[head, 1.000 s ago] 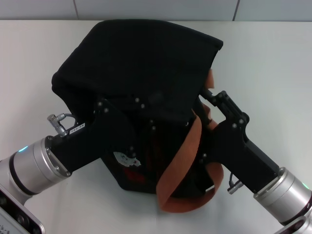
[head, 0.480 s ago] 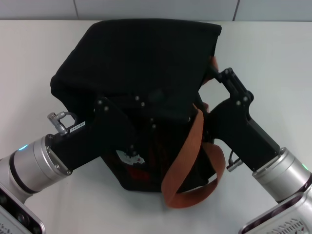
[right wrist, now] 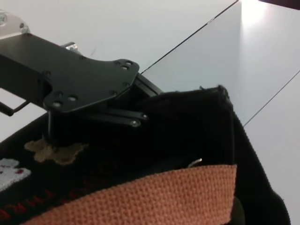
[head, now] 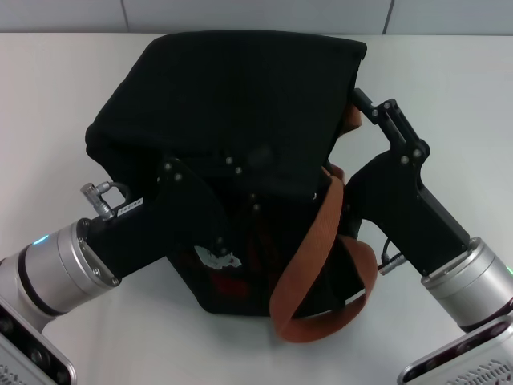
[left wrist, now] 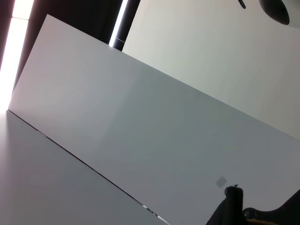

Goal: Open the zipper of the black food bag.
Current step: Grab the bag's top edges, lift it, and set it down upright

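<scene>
The black food bag [head: 240, 96] stands in the middle of the white table, its dark top fabric bulging up. My left gripper [head: 240, 172] is shut on the bag's near top edge; the right wrist view shows this left gripper [right wrist: 136, 119] biting into the fabric above a bear patch [right wrist: 56, 152]. At the bag's far right top corner, beside an orange-brown strap [head: 309, 249], my right gripper [head: 358, 100] is open. A small silvery piece [right wrist: 195, 162] peeks out above the strap [right wrist: 154, 197]. The rest of the zipper is hidden by fabric.
The white table [head: 449, 96] reaches to a pale wall behind the bag. A strap loop hangs down the bag's front toward me. The left wrist view shows mostly wall, bright light strips and a dark sliver of bag [left wrist: 234, 206].
My right gripper has travelled away from me along the bag's right top edge to the far corner. The strap loop shifted right. The left gripper has held still.
</scene>
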### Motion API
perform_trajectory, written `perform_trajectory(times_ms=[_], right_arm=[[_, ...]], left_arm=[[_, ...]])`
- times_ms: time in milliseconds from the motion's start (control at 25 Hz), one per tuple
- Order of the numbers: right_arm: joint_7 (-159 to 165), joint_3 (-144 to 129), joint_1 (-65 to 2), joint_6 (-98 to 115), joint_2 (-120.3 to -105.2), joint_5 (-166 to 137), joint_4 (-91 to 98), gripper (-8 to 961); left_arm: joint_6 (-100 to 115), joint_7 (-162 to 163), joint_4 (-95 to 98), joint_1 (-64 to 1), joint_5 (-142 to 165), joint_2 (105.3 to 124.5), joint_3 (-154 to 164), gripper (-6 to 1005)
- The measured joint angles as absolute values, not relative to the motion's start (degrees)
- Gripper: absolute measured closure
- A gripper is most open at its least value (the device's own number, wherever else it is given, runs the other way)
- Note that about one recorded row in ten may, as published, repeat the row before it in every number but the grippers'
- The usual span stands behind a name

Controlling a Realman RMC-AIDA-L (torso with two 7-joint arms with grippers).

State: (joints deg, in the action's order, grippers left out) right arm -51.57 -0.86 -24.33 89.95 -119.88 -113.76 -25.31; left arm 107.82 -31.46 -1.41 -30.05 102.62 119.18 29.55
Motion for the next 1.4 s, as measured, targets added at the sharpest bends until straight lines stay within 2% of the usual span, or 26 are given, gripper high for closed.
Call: perform_trajectory(times_ms=[800,1400], right_arm=[[-52.63,-1.28,-24.28,88.19,-119.88,-115.49,-25.31,224],[-53.37,-0.46,-25.24,86.42,-119.88,-115.67,-25.83,823]], left_arm=[[107.94,-31.47,-1.41,-29.82,102.63,119.18,29.54,896],[107.99,-31.47,-1.5,-29.7,102.54,119.18,29.53,900]])
